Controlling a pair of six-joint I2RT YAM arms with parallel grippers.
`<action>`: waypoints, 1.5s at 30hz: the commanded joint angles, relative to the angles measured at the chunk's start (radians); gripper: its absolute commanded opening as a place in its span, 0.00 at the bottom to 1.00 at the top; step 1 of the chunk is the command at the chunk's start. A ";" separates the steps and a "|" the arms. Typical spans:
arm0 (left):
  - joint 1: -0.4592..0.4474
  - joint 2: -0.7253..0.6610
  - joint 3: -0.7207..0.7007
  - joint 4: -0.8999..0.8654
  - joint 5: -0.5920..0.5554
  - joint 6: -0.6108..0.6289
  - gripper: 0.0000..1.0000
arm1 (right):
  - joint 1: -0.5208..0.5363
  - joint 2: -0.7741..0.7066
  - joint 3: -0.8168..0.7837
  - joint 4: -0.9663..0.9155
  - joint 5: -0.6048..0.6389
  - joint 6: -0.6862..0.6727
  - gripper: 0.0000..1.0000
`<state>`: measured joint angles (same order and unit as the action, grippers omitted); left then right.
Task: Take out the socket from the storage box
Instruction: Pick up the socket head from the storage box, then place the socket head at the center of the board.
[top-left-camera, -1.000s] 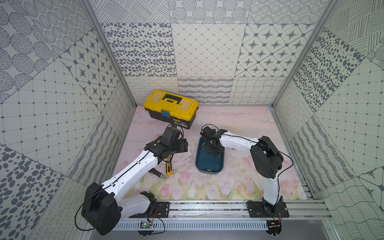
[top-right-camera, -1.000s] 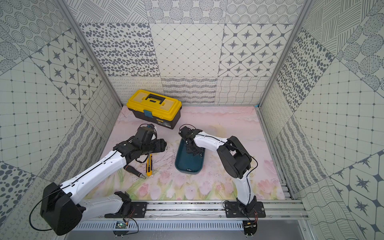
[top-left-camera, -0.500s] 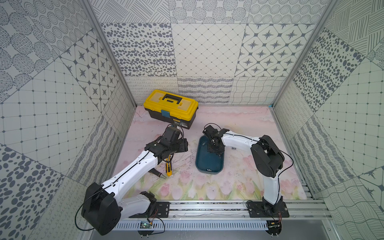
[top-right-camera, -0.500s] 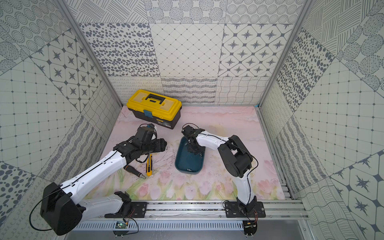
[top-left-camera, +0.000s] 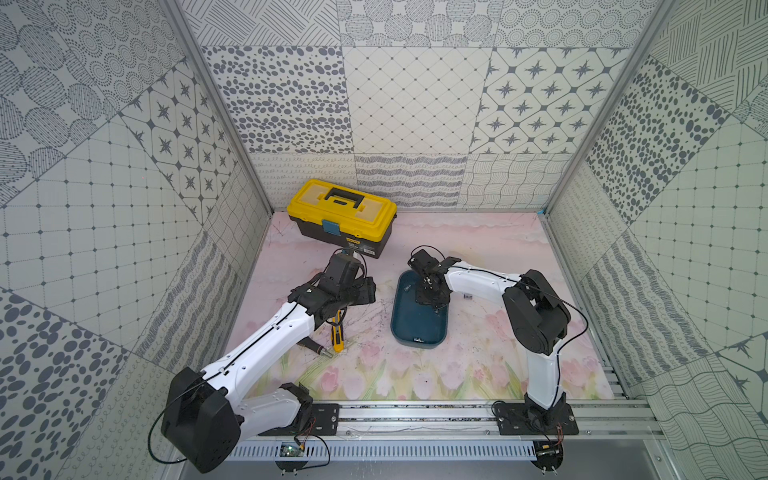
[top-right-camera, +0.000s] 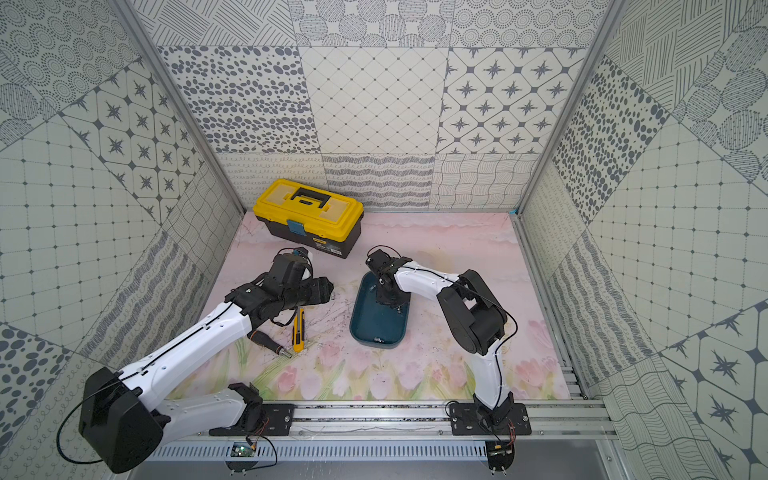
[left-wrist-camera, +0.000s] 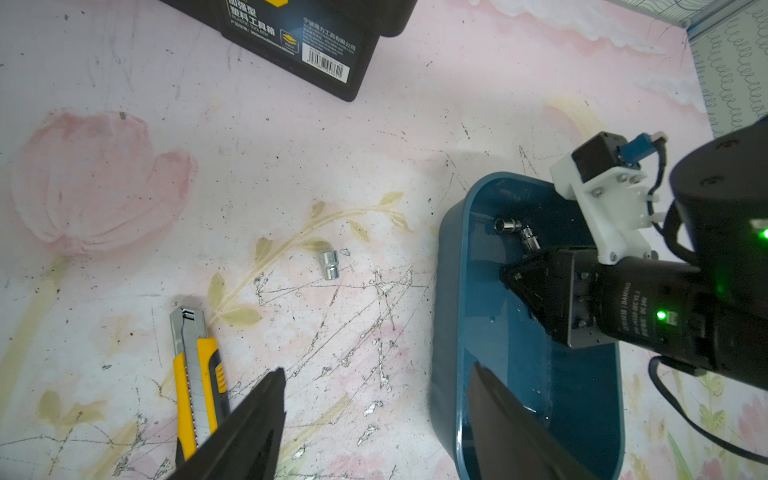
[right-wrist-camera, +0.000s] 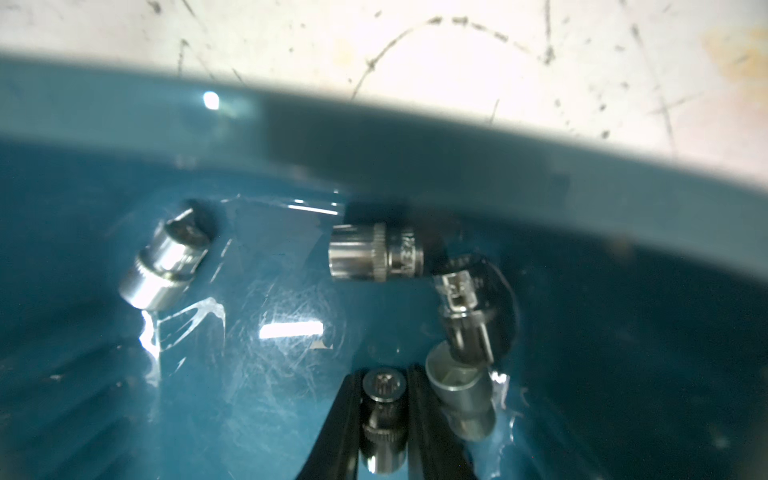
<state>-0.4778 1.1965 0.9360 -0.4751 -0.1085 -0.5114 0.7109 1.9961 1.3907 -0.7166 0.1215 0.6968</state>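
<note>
Socket (right-wrist-camera: 382, 411): small chromed steel, hard, smooth and probably slippery, light but apt to roll. It looks best held across its round body, near the knurled band. Left claw (left-wrist-camera: 378, 370) hangs empty with jaws apart over the desk (left-wrist-camera: 374, 124), near a knife (left-wrist-camera: 195, 374) and a stray socket (left-wrist-camera: 329, 264). Mid-desk, the box (left-wrist-camera: 446, 316) holds the socket at its end toward the desk's far edge, among other sockets (right-wrist-camera: 166, 257). Right claw (right-wrist-camera: 384, 374) is clamped across it.
</note>
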 joint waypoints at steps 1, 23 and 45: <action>0.001 -0.011 0.001 0.022 -0.002 0.016 0.74 | -0.002 -0.038 -0.022 0.029 -0.032 -0.014 0.15; 0.001 0.001 0.022 0.011 0.036 0.005 0.75 | -0.193 -0.439 -0.129 -0.119 0.034 -0.153 0.16; -0.010 -0.005 0.065 -0.026 0.034 0.015 0.76 | -0.411 -0.287 -0.317 0.022 -0.048 -0.289 0.18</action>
<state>-0.4831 1.2003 0.9825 -0.4843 -0.0826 -0.5114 0.3115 1.6882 1.0752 -0.7338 0.0826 0.4324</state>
